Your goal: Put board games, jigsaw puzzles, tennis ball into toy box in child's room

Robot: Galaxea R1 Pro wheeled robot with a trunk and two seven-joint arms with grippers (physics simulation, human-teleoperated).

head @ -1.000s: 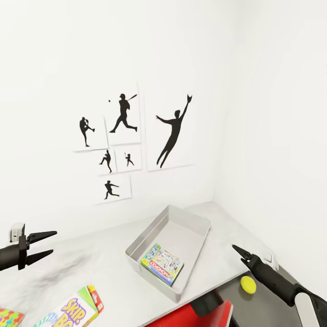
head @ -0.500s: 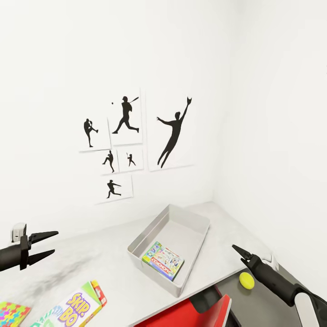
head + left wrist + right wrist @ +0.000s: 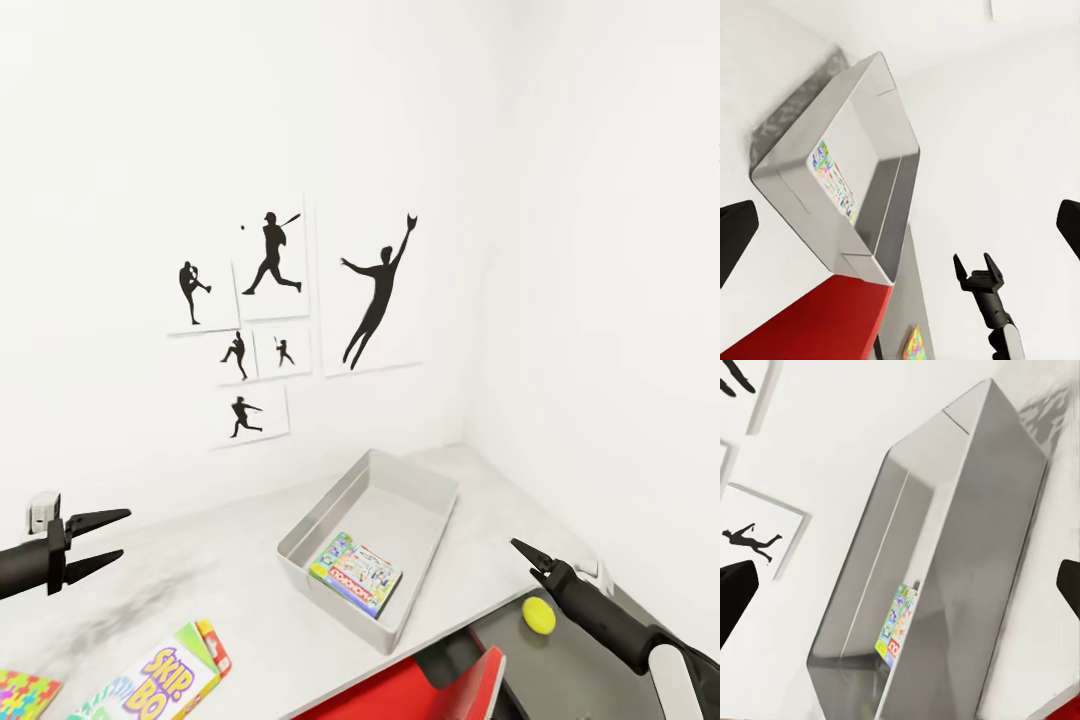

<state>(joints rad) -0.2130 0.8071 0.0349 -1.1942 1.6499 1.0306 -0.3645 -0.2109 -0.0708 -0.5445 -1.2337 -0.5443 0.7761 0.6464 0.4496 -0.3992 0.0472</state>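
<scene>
Scanning from my left: the left gripper (image 3: 108,538) hangs wide open and empty above the white table (image 3: 240,590). Below it, toward me, lie a multicoloured jigsaw puzzle box (image 3: 25,694) and the yellow Skip-Bo board game box (image 3: 165,680), long axis slanting away rightward. The left arm is nearer both. The grey rectangular toy box (image 3: 420,480) holds one colourful board game (image 3: 357,574). The right gripper (image 3: 521,549) is open, empty; a yellow tennis ball (image 3: 538,615) rests just beneath it.
</scene>
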